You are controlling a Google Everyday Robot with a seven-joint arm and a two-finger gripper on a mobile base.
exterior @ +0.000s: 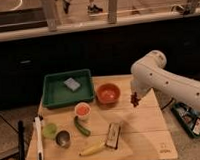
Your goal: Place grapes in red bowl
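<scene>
1 gripper (134, 96), hanging over the far right part of 1 wooden table (146, 137) and clamped on 1 bunch of grapes (136, 100). 1 red bowl (108, 92) sits just left of the gripper. 1 green tray (56, 94) lies further left, with 1 grey-blue sponge (72, 83) in it. 3 cups stand left of the gripper and nearer the front: 1 white cup with orange inside (83, 110), 1 pale green cup (49, 130) and 1 metal cup (63, 139). in front and to the left of the gripper lie 1 cucumber (81, 126), 1 banana (92, 148) and 1 dark rectangular packet (113, 135). 1 white-handled tool (38, 139) lies far to the left.
</scene>
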